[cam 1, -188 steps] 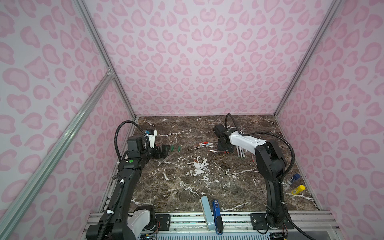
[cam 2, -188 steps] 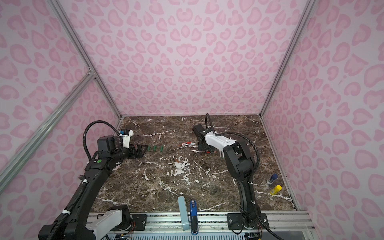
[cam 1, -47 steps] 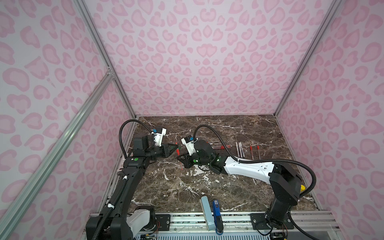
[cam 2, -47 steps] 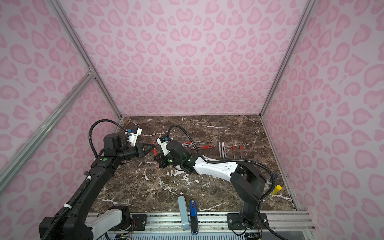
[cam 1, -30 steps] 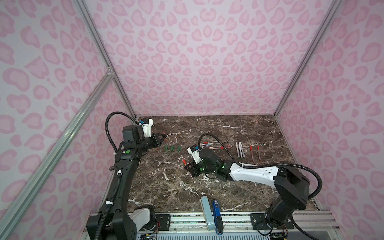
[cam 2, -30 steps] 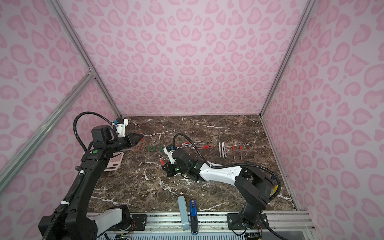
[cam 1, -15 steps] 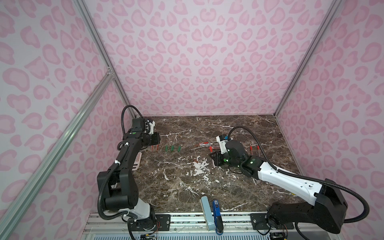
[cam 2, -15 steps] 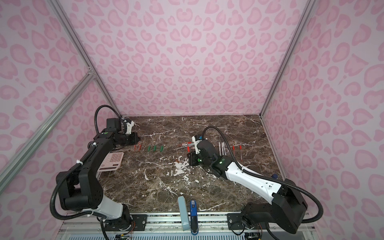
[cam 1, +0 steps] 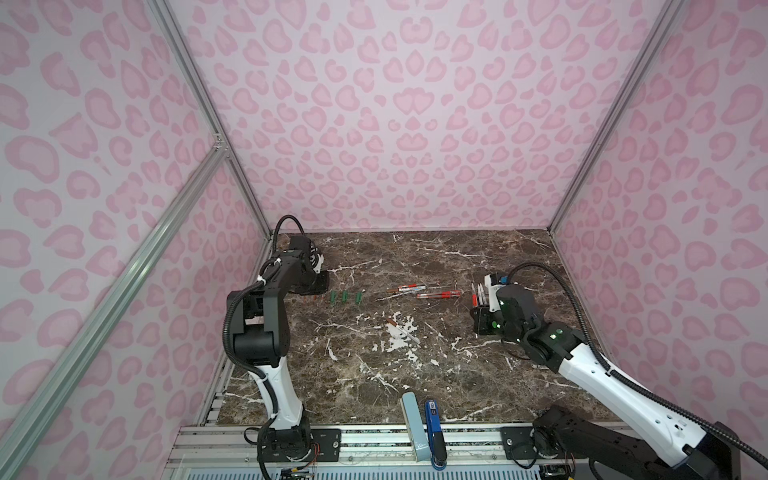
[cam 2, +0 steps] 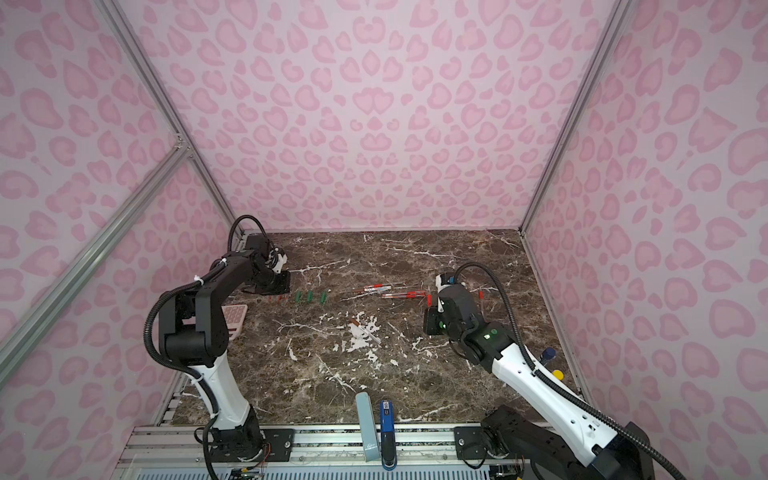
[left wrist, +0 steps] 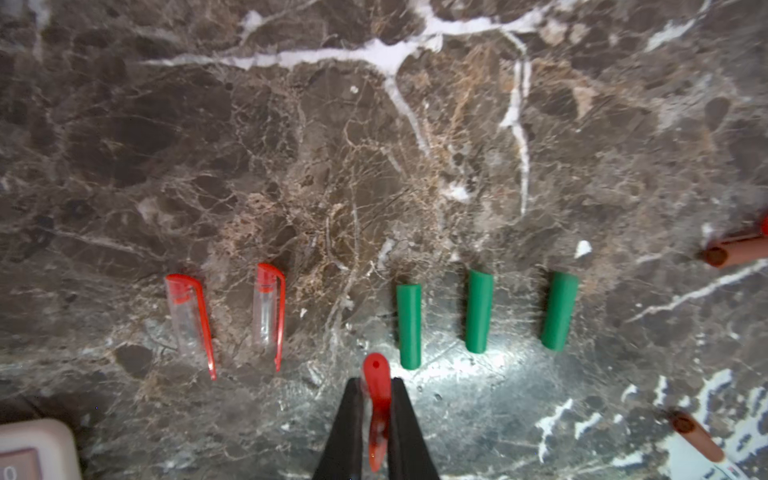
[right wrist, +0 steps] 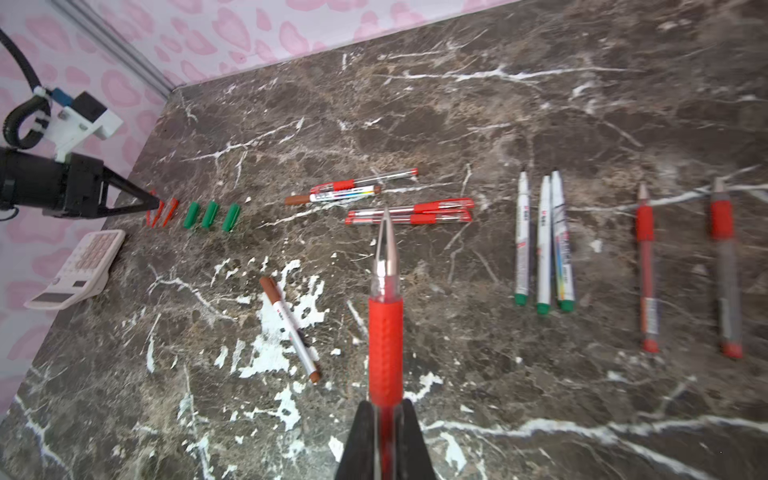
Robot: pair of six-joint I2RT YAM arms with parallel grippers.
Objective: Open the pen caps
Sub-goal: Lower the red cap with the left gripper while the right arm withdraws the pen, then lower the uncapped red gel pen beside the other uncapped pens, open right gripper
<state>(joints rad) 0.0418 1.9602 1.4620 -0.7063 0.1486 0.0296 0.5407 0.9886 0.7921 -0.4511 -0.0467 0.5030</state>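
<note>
Left wrist view: found the left gripper [left wrist: 376,384] clamped tight on a red cap [left wrist: 376,401], with one end poking out past the jaws. Noted two more red caps [left wrist: 269,311] lying loose on the marble table [left wrist: 291,145], side by side, and three green caps [left wrist: 478,311] in a row next to them, none touching. Saw the held cap near the gap between the red pair and the green three.

Right wrist view: found the right gripper [right wrist: 384,409] closed on a red pen [right wrist: 385,345] with no cap, metal tip pointing away from the jaws. Spotted three uncapped white markers [right wrist: 542,245] lying together, two uncapped red pens [right wrist: 645,266] beside those, and more pens [right wrist: 409,212] in a loose bunch nearer the middle. Saw a brown marker [right wrist: 289,328] lying alone on a white patch, and a pink calculator [right wrist: 79,266] at the table's left edge.

In both top views, put the grippers well apart, at opposite sides of the table.
</note>
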